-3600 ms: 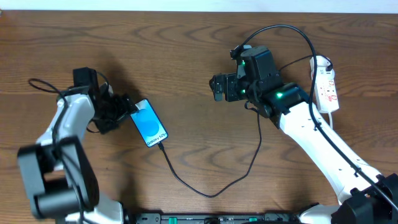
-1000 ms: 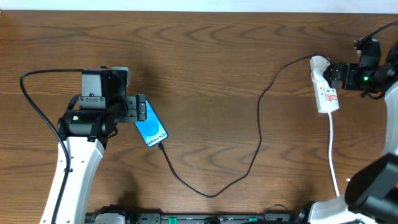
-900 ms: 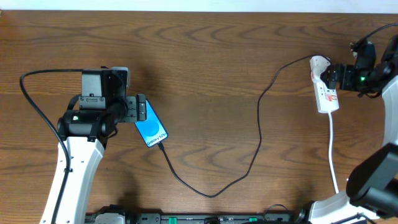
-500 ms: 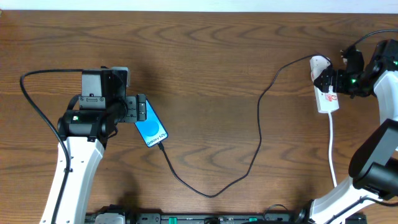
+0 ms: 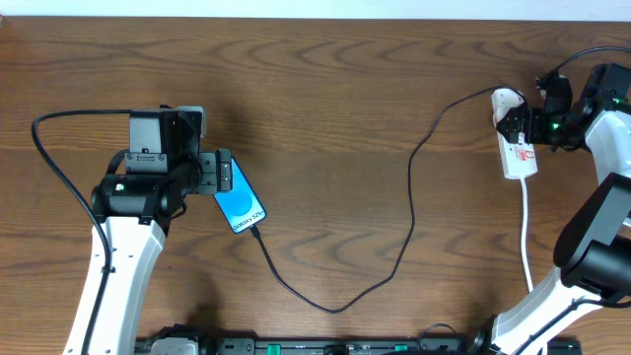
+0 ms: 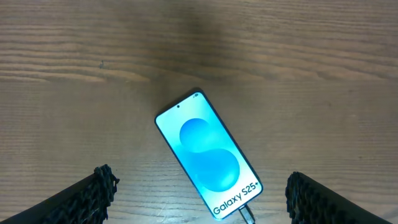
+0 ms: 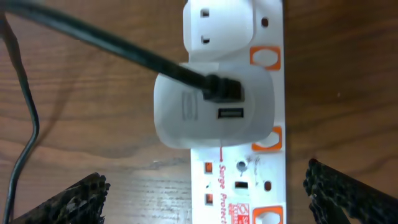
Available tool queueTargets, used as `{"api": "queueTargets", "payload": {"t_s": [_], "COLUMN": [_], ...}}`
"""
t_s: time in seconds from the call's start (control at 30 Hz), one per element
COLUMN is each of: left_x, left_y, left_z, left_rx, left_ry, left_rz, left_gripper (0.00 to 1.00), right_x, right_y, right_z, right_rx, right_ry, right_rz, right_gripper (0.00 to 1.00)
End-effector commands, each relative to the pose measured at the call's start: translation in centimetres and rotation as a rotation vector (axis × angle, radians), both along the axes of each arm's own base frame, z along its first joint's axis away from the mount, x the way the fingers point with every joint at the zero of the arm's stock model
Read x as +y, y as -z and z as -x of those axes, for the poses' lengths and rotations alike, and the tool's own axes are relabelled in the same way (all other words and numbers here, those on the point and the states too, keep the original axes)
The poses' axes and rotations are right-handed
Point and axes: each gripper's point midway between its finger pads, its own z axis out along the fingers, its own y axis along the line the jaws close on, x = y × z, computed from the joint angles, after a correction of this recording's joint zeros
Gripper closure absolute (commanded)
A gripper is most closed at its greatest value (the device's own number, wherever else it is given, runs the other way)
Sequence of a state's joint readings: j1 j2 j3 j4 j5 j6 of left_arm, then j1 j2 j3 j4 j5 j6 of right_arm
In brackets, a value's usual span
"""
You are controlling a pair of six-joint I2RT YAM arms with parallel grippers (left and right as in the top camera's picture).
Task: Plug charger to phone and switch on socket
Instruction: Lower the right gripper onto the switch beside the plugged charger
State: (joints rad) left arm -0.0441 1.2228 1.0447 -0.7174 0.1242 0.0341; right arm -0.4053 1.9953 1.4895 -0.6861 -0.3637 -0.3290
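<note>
The phone [image 5: 240, 202] lies face up on the wooden table, blue screen lit, also seen in the left wrist view [image 6: 208, 155]. The charger [image 5: 409, 197], a thin black cable, has its plug [image 6: 247, 216] seated in the phone's lower end, loops across the table and ends in a white adapter [image 7: 214, 102] on the socket [image 5: 516, 148]. My left gripper [image 5: 219, 176] hangs open over the phone, its fingers either side [image 6: 205, 205]. My right gripper [image 5: 523, 125] is open over the socket [image 7: 249, 186], touching nothing. Orange switches [image 7: 268, 140] line the strip's edge.
The socket's white cord [image 5: 527, 237] runs toward the front edge at the right. A thick black robot cable [image 5: 44, 153] arcs at the far left. The table's far edge [image 5: 315, 16] is at the top.
My right gripper has moved far to the right and down, over the socket, and its arm has swung round. The left arm has risen; the phone and cable have not moved.
</note>
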Motion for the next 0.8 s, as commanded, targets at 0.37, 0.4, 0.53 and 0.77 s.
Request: {"api": "queueTargets", "payload": {"t_s": [0.37,0.4,0.53,0.77], "left_x": [0.1,0.1,0.1,0.1], "left_y": [-0.2,-0.2,-0.2,-0.2], "left_z": [0.0,0.0,0.0,0.0], "left_rx": [-0.008,-0.008,-0.008,-0.008], "left_ry": [0.007,0.007,0.007,0.007], "left_rz": [-0.018,-0.019,-0.019,-0.019], "left_gripper": [0.11,0.10,0.11,0.10], "right_x": [0.9,1.1,1.3,1.4], "right_y": [0.5,0.6,0.8,1.2], "right_z": [-0.7,-0.7,-0.7,-0.7], "right_rx": [-0.026,-0.025,-0.020,-0.011], "right_ry": [-0.040,-0.043,-0.047,-0.048], "right_rz": [-0.050,-0.054,-0.055,-0.060], "right_gripper": [0.01,0.01,0.01,0.01]}}
